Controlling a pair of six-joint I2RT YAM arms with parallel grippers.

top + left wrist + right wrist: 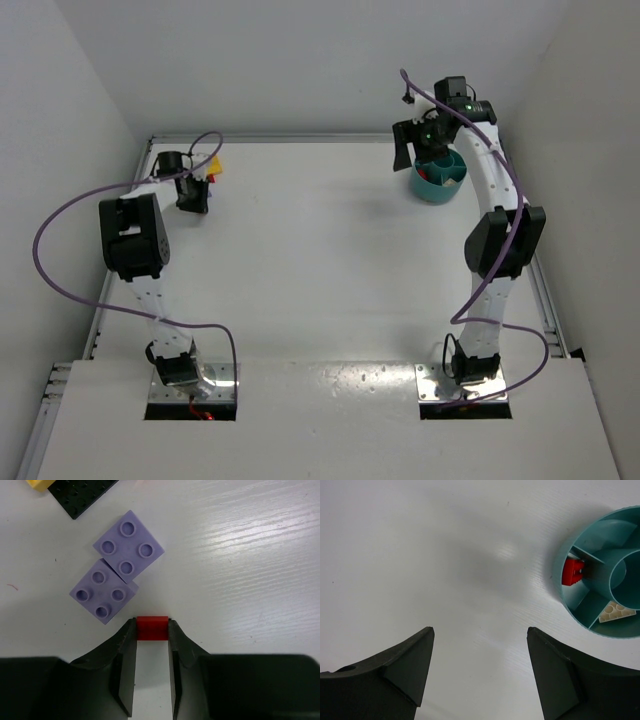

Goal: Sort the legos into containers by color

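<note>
Partly sorted: the dish [437,190] at 1 o'clock holds a red brick [571,572] and a pale brick [616,612]. Left jaws grip another red brick [152,627] beside two unsorted purple bricks [129,542]; right jaws gape empty.

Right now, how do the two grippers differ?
The left gripper is closed on a red brick; the right gripper is wide open and empty. The left sits by two purple bricks, the right beside the teal dish. Both are black and two-fingered.
</note>
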